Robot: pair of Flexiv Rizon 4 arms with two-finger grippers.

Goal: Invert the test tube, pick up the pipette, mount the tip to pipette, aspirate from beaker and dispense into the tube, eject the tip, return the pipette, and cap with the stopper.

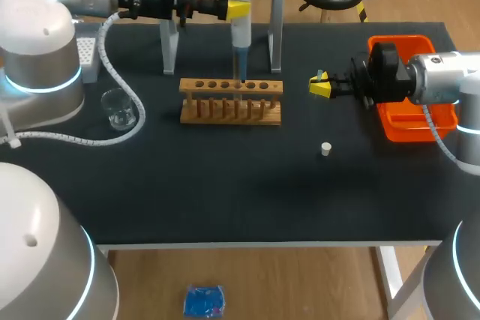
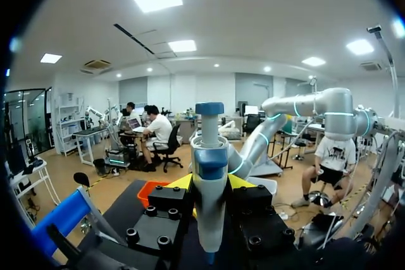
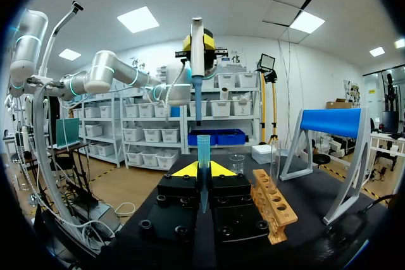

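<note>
Far left on the worktop (image 1: 225, 185) stands one glass beaker (image 1: 118, 108), alone and well clear of the arms. It looks parked there for the drawing-up that comes later.

Next along, the left tool (image 1: 237, 10) is clamped on the one pipette (image 1: 241, 31). Its fingers press the body from both sides and hold it plumb, nose down, above the wooden rack (image 1: 231, 103). Held upright like that, the nose is presented for a tip to be pushed on, which I take to be the step in hand. Behind it is the blue-topped stand (image 1: 276, 35), its cradle vacant, where the pipette should go back at the end.

There is one rack, with a single row of holes. I can't pick out the tube in it for certain.

Right of the rack, the right tool (image 1: 320, 86) is closed on one blue tip (image 3: 203, 156). It pinches the tip between its yellow ends with the wide mouth up and the point down, the proper way round to meet the pipette. Tip and pipette are apart, so the tip isn't mounted yet.

Nearer the front edge lies one small white stopper (image 1: 325, 149), untouched, saved for capping.

Far right is one orange bin (image 1: 397, 129), partly under the right arm, probably for the ejected tip.
</note>
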